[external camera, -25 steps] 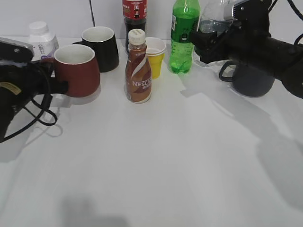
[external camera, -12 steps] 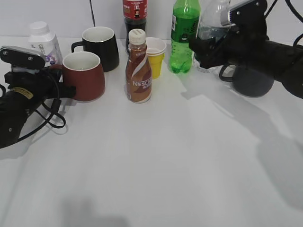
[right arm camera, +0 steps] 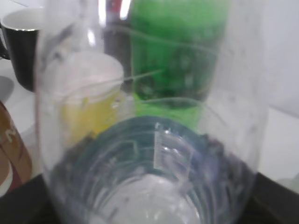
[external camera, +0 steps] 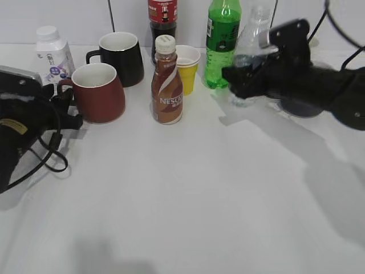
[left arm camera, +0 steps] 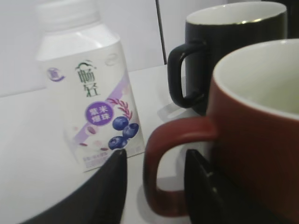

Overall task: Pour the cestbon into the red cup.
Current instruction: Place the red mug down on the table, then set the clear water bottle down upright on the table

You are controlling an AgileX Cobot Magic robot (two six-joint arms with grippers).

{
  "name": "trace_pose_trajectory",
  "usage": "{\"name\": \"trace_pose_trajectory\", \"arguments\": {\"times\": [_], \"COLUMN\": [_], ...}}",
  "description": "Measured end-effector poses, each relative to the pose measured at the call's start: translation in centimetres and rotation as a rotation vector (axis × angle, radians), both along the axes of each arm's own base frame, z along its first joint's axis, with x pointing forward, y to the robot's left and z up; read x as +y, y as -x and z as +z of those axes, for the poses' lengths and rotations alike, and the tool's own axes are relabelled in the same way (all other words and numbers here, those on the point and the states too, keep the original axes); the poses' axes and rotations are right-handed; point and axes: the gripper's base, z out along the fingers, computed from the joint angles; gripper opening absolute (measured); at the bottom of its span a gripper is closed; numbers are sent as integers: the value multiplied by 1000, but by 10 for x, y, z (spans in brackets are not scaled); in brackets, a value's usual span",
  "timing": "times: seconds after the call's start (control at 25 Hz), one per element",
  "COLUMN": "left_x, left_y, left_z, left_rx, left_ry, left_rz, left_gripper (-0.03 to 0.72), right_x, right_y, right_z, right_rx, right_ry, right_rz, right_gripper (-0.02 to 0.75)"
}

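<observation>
The red cup [external camera: 98, 94] stands on the white table at the left, handle pointing left. My left gripper [external camera: 71, 114] is open, its two black fingers on either side of the handle without pressing it, as the left wrist view [left arm camera: 154, 156] shows beside the red cup [left arm camera: 261, 140]. My right gripper [external camera: 239, 77] is shut on the cestbon [external camera: 251, 34], a clear bottle held upright above the table right of the green bottle. The cestbon [right arm camera: 149, 140] fills the right wrist view.
A black mug [external camera: 121, 57], a brown Nescafe bottle [external camera: 166, 85], a yellow paper cup [external camera: 187, 68], a green bottle [external camera: 221, 43], a cola bottle [external camera: 162, 17] and a white drink bottle [external camera: 52, 50] stand around the red cup. A dark mug [external camera: 305, 105] sits behind the right arm.
My right arm has carried the cestbon leftward and lower. The red cup shifted slightly right over the second, and my left arm has come down a little.
</observation>
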Motion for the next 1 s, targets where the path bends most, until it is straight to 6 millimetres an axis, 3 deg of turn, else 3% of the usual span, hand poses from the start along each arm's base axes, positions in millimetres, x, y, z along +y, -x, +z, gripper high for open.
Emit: {"name": "trace_pose_trajectory", "arguments": {"times": [0.28,0.52,0.72,1.0], "left_x": [-9,-23,-26,-23], "left_y": [32,56,66,85], "left_z": [21,49,69,99], "left_rx": [-16,-61,13,122], "left_ry": [18,96,146,199], "left_rz": [-20,19,11,-40], "left_gripper": [318,319,321,321], "right_x": [3,7,7,6], "right_y": [-2,1,1,6], "right_z": [-32,-36,-37,-40], "right_rx": [36,10,20,112], "right_ry": [12,22,19,-19], "right_rz": [29,93,98,85], "right_gripper": [480,480,636,662]}}
